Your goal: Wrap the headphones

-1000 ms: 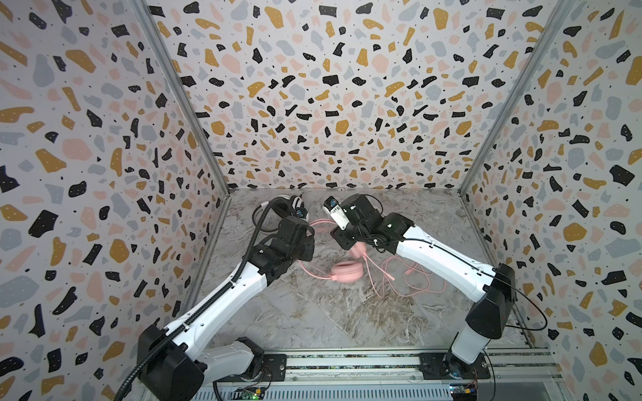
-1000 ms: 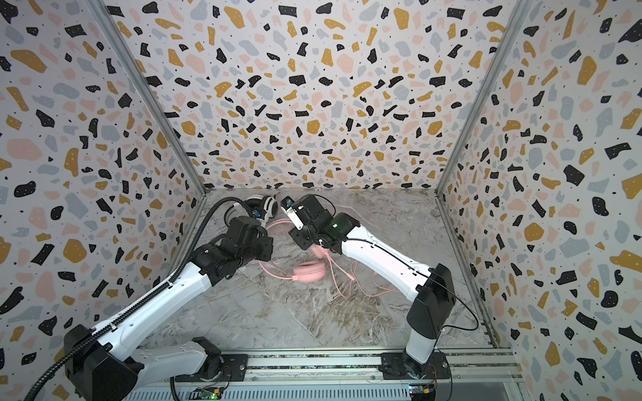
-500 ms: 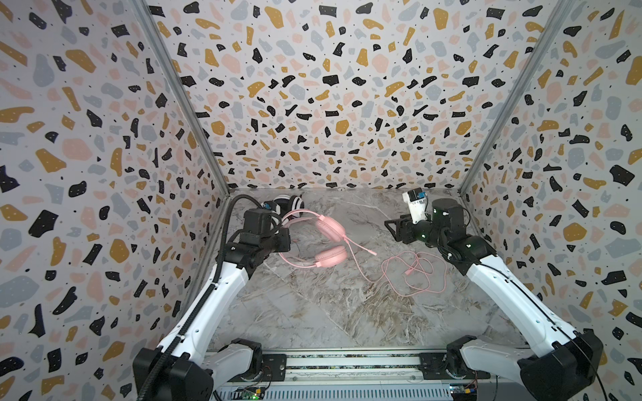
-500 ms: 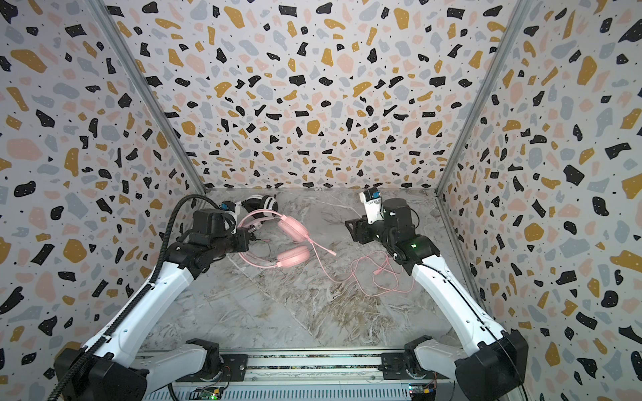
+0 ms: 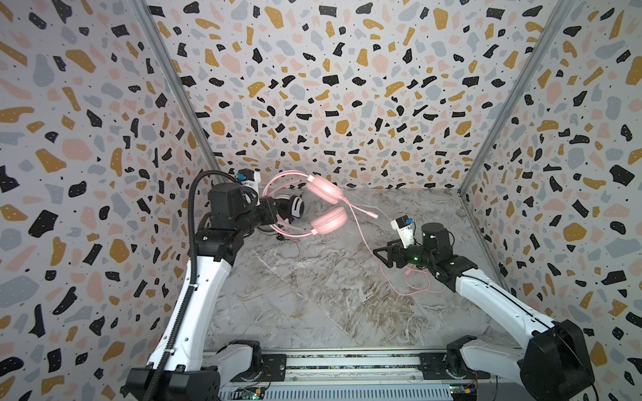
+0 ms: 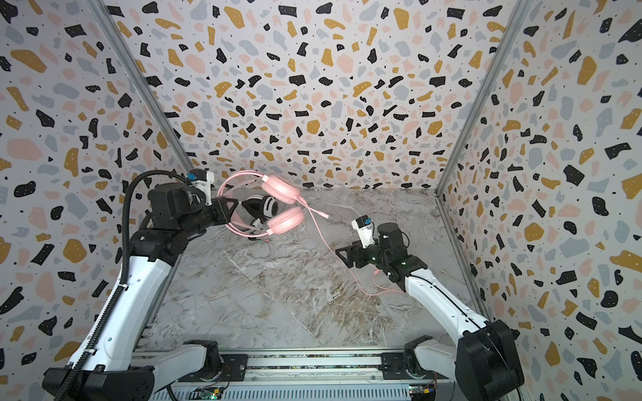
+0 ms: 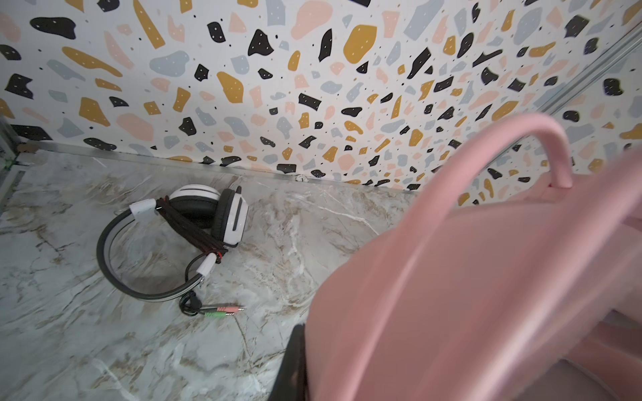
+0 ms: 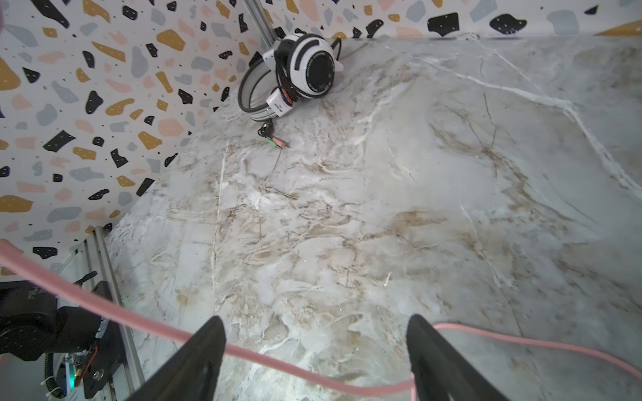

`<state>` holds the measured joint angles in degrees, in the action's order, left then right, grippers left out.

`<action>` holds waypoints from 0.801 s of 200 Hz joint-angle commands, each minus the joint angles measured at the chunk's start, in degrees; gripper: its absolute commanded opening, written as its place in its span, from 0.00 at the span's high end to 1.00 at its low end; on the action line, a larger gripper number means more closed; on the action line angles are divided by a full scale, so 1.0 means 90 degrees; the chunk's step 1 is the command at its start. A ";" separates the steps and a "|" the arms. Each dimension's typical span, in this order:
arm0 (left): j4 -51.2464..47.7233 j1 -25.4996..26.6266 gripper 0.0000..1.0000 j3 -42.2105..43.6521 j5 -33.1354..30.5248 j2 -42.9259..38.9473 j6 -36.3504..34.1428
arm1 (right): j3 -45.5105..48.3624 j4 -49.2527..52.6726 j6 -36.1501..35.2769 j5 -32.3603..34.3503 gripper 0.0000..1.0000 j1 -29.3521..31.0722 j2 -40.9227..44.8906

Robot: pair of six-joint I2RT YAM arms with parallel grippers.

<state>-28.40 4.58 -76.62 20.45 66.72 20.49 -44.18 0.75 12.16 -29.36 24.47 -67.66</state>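
Hanging above the far left corner of the counter, the pink headset is held by its headband in the closed left jaws. Its pink cable is trailed down towards the right edge, across the gap of the wide-open right jaws, which are judged the nearer. The white-and-black headset is laid beneath, cable already bound.

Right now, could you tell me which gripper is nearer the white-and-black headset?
Left. The left gripper hangs close by the white-and-black headset; the right gripper is across the table.

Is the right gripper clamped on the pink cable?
No, the right gripper stands open, with the pink cable crossing between its spread jaws.
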 commanded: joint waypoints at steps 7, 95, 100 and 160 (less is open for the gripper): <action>0.0643 -0.0111 1.00 -0.0262 0.0791 0.0001 0.0438 | -0.0033 -0.0555 -0.0197 0.0019 0.13 0.0216 0.0059; 0.0539 -0.0471 1.00 -0.0518 0.0944 0.0000 0.0448 | 0.0046 -0.0849 0.0231 0.0310 0.14 -0.0189 0.0145; 0.0541 -0.0492 1.00 -0.0532 0.0933 -0.0009 0.0448 | 0.0055 -0.0840 0.0315 0.0309 0.14 -0.0298 0.0180; 0.0498 -0.0654 1.00 -0.0740 0.1083 0.0072 0.0477 | 0.0383 -0.1590 0.0414 -0.0706 0.15 -0.0349 0.0659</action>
<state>-28.53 -0.56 -79.66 27.22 67.77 22.33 -42.30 -8.91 14.94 -31.55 20.38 -64.12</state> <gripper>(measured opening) 0.085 0.852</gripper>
